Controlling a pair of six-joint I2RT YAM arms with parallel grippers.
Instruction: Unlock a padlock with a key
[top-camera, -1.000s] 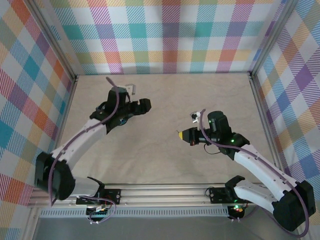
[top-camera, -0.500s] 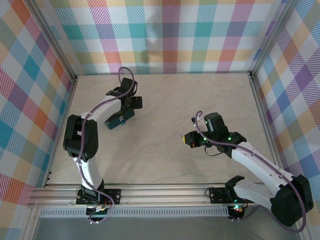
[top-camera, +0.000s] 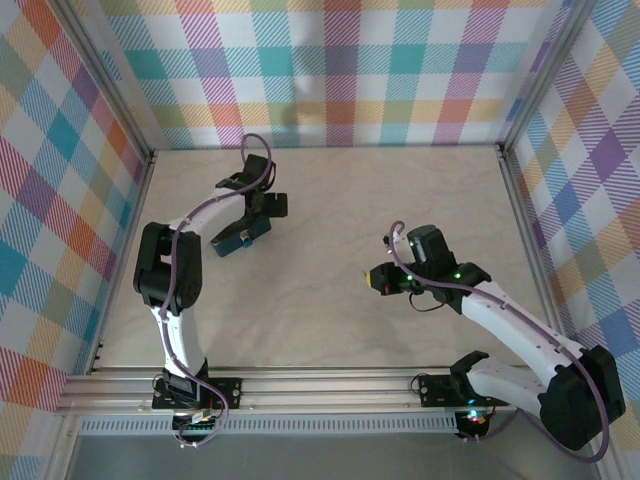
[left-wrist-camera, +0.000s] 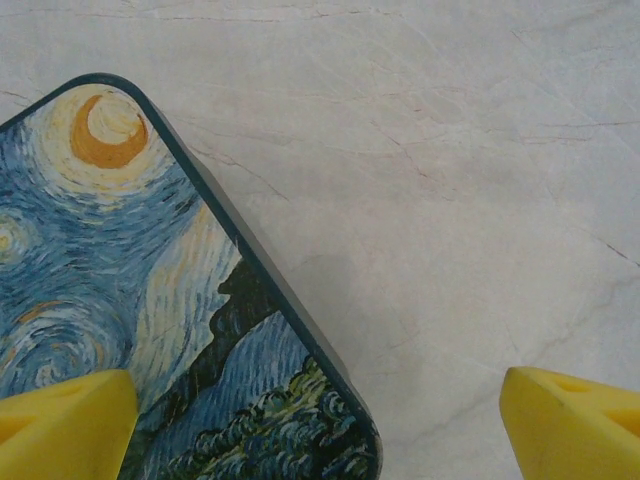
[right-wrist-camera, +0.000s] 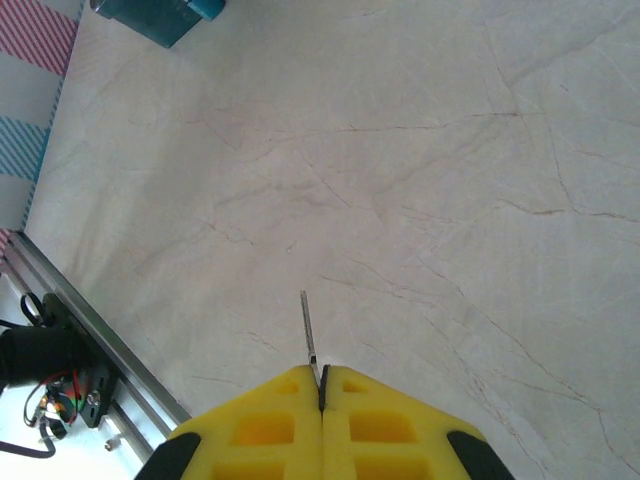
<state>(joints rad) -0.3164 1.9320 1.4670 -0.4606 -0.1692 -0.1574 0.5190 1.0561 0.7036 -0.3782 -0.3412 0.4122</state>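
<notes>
the right gripper (right-wrist-camera: 322, 388) is pressing its yellow fingers fully together and pinching the key (right-wrist-camera: 307, 328), a thin silvery blade that is sticking out of the seam between the tips. the key's long axis is running almost in line with the fingers, pointing away from the wrist and leaning slightly left in the right wrist view. it is hanging over bare table (right-wrist-camera: 450, 200), and whether its tip is touching the surface cannot be told. in the top view this gripper is sitting right of the table's middle and aiming toward the left arm's side, with the key too small to make out.

the left gripper (left-wrist-camera: 318, 430) is standing wide open and gripping nothing. in its wrist view one yellow fingertip is overlapping the painted tin (left-wrist-camera: 150, 300), and the other is showing against bare table. the tin is lying flat in the left half of the table, toward the far wall.

the table is showing a pale, marble-like surface with fine veins. plaid walls (top-camera: 340, 70) in pastel colours are enclosing it on three sides, and an aluminium rail (top-camera: 320, 385) is running along the near edge by the arm bases.

the left wrist view is giving the tin's lid: swirling blue sky and an orange crescent moon. the right wrist view is catching the tin's plain teal side at its top left.
</notes>
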